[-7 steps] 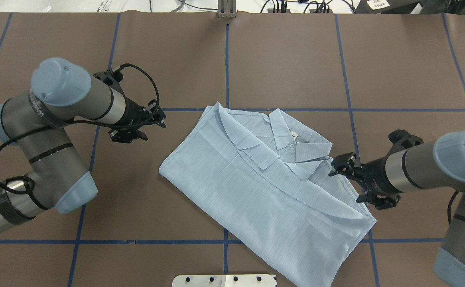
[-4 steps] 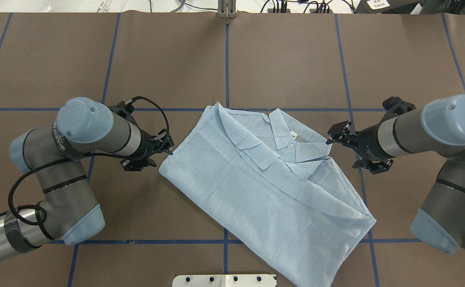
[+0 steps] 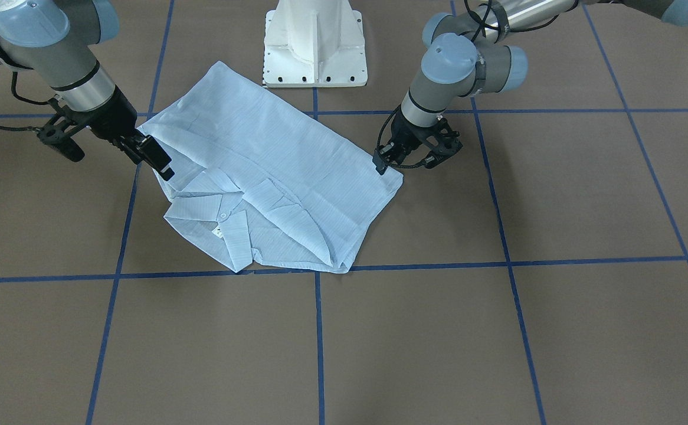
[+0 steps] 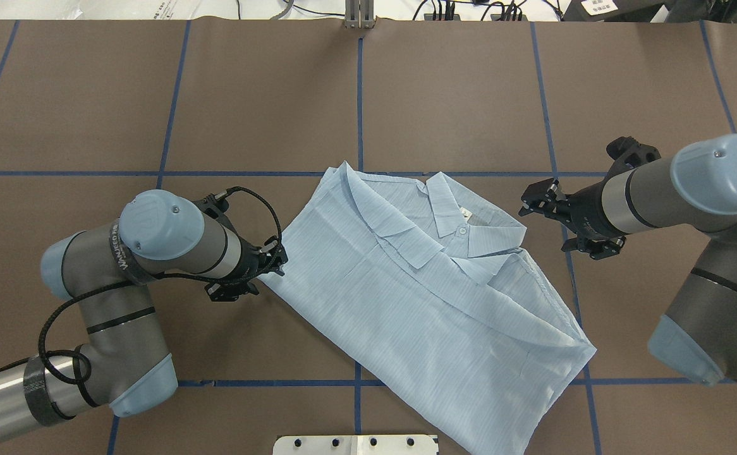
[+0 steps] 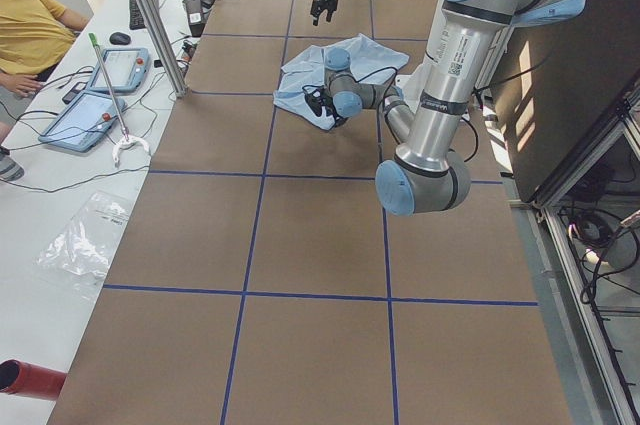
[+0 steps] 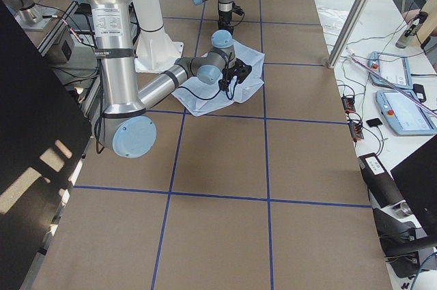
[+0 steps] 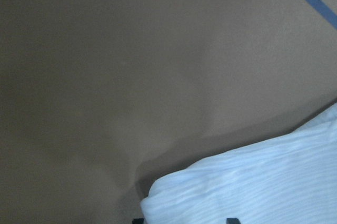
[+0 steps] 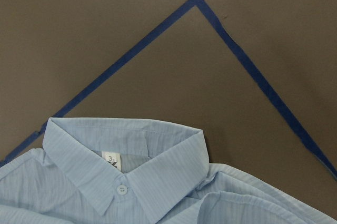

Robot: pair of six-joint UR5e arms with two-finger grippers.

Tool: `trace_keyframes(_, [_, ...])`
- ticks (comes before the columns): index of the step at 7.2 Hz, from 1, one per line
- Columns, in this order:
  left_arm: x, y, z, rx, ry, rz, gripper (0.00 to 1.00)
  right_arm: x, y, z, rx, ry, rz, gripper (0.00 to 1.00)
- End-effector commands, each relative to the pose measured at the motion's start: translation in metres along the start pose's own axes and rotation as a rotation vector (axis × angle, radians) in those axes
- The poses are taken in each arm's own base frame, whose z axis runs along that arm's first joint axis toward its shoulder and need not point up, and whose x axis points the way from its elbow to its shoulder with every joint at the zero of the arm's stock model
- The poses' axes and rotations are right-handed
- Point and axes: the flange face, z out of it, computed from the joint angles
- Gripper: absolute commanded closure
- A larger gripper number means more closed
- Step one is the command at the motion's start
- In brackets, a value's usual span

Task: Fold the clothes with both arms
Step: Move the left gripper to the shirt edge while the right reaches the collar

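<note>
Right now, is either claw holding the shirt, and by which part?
Nothing is held yet. The left claw is open at a corner of the shirt; the right claw is open beside the collar.

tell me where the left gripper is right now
In the overhead view the left gripper is left of centre, low over the table, right at the leftmost corner of the shirt.

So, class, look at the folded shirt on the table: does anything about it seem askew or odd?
Yes. The shirt lies diagonal to the blue tape lines, not square with them, and the folded flaps by its collar overlap unevenly, with creases. No damage shows.
</note>
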Motion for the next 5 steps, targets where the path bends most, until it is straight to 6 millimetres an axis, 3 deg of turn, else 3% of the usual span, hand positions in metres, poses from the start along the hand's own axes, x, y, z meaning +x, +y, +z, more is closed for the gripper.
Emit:
trace_keyframes(1, [0.0006, 0.0027, 0.0041, -0.005, -0.004, 0.002, 0.41, 0.0013, -0.0026, 0.0012, 0.007, 0.003, 0.002, 0.00])
trace_keyframes(2, [0.0003, 0.0021, 0.0049, -0.002, -0.006, 0.000, 0.54, 0.0021, -0.0027, 0.0014, 0.006, 0.004, 0.001, 0.00])
trace_keyframes(3, [-0.0011, 0.0005, 0.0051, -0.001, -0.007, -0.003, 0.92, 0.0038, -0.0033, 0.0004, 0.006, 0.006, 0.004, 0.00])
trace_keyframes(4, [-0.0003, 0.0009, 0.0047, -0.001, -0.005, -0.003, 1.00, 0.0050, -0.0037, 0.0001, 0.008, 0.007, 0.005, 0.00])
trace_keyframes(5, [0.0004, -0.0021, 0.0015, 0.004, -0.001, -0.002, 1.00, 0.0061, -0.0044, 0.0010, 0.010, 0.009, 0.006, 0.00])
